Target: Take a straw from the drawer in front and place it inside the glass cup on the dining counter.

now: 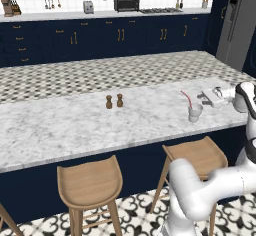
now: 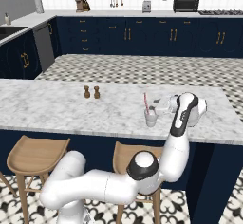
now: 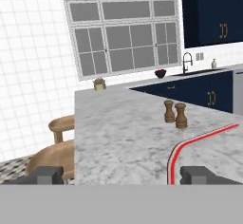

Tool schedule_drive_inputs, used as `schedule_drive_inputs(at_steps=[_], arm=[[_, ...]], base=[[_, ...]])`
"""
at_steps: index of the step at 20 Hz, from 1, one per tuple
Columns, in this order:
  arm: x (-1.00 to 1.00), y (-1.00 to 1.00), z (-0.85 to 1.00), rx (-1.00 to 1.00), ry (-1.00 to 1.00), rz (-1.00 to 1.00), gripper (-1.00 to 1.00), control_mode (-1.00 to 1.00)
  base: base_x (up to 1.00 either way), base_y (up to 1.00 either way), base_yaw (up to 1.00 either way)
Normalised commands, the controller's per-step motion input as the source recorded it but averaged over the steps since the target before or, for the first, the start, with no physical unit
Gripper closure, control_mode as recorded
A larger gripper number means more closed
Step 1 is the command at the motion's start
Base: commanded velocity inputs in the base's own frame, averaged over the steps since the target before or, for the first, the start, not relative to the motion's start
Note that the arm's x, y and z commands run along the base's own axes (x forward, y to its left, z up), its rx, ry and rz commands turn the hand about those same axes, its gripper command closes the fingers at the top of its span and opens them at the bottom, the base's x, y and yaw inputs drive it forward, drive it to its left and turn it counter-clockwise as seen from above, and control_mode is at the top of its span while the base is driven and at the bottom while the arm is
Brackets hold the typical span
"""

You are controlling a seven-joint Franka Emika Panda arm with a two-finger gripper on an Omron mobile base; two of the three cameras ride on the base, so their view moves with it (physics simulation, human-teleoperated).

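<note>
The glass cup (image 1: 195, 112) (image 2: 151, 117) stands near the right end of the dining counter (image 1: 75, 125) (image 2: 47, 107) (image 3: 118, 137). The thin red straw (image 1: 186, 98) (image 2: 145, 102) stands in it and leans away from the hand. My gripper (image 1: 204, 98) (image 2: 160, 105) (image 3: 121, 175) hovers just right of the cup at the height of the straw's top, open and holding nothing. In the hand view the straw's bent top (image 3: 190, 144) passes between the fingertips, close to the right fingertip (image 3: 197, 174). The drawer is out of view.
Two brown shakers (image 1: 114, 101) (image 2: 91, 92) (image 3: 174, 114) stand mid-counter, left of the cup. Wooden stools (image 1: 90, 182) (image 2: 35, 154) (image 3: 52, 156) line the counter's near side. The counter's right end (image 2: 232, 118) lies just beyond the hand.
</note>
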Motion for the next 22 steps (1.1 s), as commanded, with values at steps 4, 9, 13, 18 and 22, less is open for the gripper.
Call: schedule_drive_inputs(at_steps=[4,9,13,18,22], arm=[[-0.55,0.10,0.36,0.00,0.00,-0.07,-1.00,-1.00],[-0.57,0.33,0.25,0.00,-0.01,-0.07,-1.00,-1.00],[-0.40,0.50,0.48,0.00,-0.07,-0.12,-1.00,-1.00],[-0.24,0.59,0.43,-0.01,-0.05,-0.13,-1.00,-1.00],[-0.06,0.59,0.22,-0.03,0.00,-0.11,-1.00,-1.00]], base=[[0.00,0.00,0.00],[0.00,0.00,0.00],[0.00,0.00,0.00],[0.00,0.00,0.00],[0.00,0.00,0.00]])
